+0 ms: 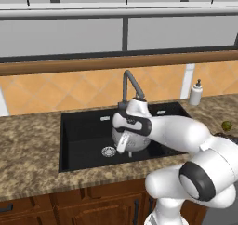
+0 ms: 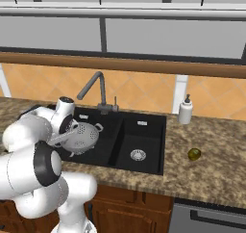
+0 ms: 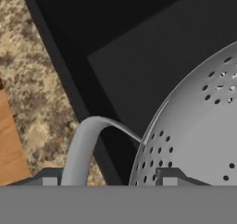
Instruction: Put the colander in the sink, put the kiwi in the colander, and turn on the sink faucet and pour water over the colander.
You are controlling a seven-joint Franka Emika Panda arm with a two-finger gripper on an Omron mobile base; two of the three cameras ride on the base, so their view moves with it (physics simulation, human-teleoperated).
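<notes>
My end effector point(image 3: 105, 177) clamps the colander point(image 2: 82, 135) handle over the sink point(image 2: 144, 155); risk: tilted release tips it. Kiwi point(image 2: 194, 153) at 3 o'clock.

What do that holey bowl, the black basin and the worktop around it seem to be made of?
The colander looks like silver-grey metal: a smooth, softly shiny surface dotted with small punched holes, and a thin loop handle. The sink reads as matte black, perhaps composite or coated metal; the look leaves it open. The counter seems to be speckled brown stone, like granite.
</notes>
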